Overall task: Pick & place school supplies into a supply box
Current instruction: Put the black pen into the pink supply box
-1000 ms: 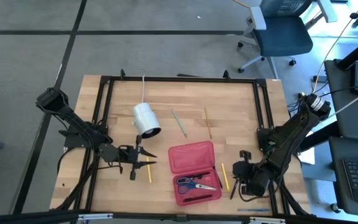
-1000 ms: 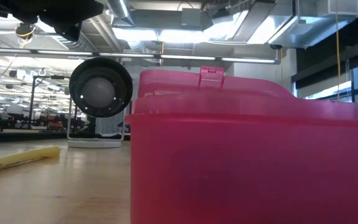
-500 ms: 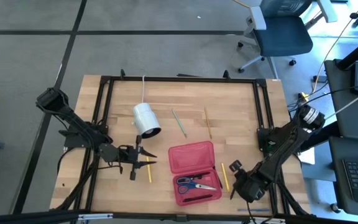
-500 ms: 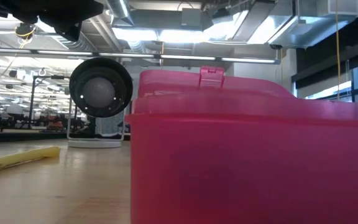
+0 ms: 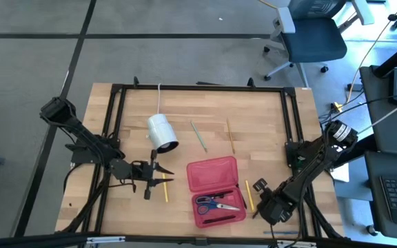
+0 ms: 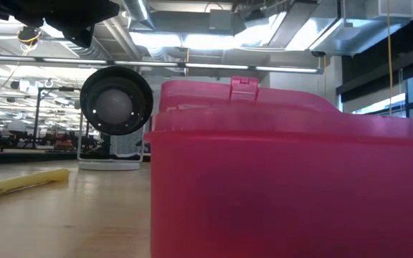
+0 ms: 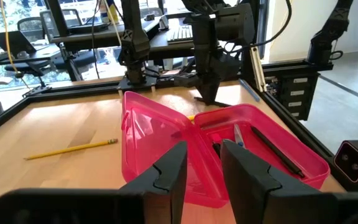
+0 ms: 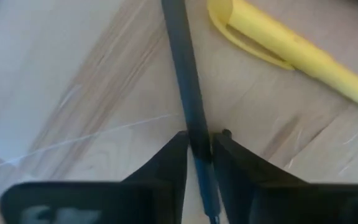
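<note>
- Since a second ago, only the right arm has moved: its wrist has slid toward the table's near edge, bringing the right gripper [image 5: 257, 207] down low beside the supply box [image 5: 216, 192]; the left arm is unchanged.
- A thin black pen [image 8: 185, 81] lies between the right gripper's fingers [image 8: 166, 163], which are nearly pressed together on it, pinching it against the wooden table [image 5: 253, 110]. It looks like the grasp is being made low so the slim pen cannot roll away.
- A yellow marker [image 8: 291, 50] lies just beside the pen, toward the box, not gripped.
- The red supply box lies open at about 6 o'clock on the table, lid folded back toward 12 o'clock. Its tray already holds blue-handled scissors [image 5: 214, 203] and a dark pen [image 7: 277, 152], so the task seems partly done.
- Loose supplies remain: a yellow pencil [image 5: 165, 187] at the box's 9 o'clock, a green pencil [image 5: 198, 136] and a wood-coloured pencil [image 5: 231, 136] toward 12 o'clock.
- The left gripper [image 5: 158, 176] hovers at the box's 9 o'clock, near the yellow pencil, fingers [image 7: 169, 177] slightly spread and holding nothing, apparently waiting.
- A white cylinder [image 5: 162, 131] with a cord lies at about 10 o'clock from the box, well apart.
</note>
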You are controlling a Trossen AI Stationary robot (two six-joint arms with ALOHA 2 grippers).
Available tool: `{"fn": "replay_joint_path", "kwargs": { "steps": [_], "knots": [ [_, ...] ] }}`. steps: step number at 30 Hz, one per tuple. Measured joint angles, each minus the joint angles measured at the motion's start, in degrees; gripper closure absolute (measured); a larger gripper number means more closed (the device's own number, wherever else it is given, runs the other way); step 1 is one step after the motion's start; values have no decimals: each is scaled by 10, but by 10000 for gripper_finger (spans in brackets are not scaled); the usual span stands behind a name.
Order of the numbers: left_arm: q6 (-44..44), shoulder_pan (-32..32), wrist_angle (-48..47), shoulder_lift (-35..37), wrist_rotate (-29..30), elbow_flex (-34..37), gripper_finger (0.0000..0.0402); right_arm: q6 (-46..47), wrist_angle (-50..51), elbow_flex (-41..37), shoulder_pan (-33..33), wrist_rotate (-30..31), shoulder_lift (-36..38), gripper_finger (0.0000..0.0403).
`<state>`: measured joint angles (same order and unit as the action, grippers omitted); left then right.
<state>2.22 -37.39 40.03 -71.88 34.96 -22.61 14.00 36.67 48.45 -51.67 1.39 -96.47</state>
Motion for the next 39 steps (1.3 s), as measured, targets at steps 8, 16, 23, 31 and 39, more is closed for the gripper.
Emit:
{"fn": "replay_joint_path", "kwargs": {
  "steps": [8, 16, 23, 31, 39],
  "knots": [
    [0, 0, 0, 0, 0, 0, 309, 31, 5, 0, 3, -3, -1, 369],
    [0, 0, 0, 0, 0, 0, 307, 55, 10, -3, 3, -10, 17, 367],
    [0, 0, 0, 0, 0, 0, 310, 86, 36, -5, 3, -11, 31, 367],
    [0, 0, 0, 0, 0, 0, 307, 140, 91, -5, -3, -12, 53, 370],
    [0, 0, 0, 0, 0, 0, 311, 184, 86, -4, -3, -11, 79, 371]
  ]
}}
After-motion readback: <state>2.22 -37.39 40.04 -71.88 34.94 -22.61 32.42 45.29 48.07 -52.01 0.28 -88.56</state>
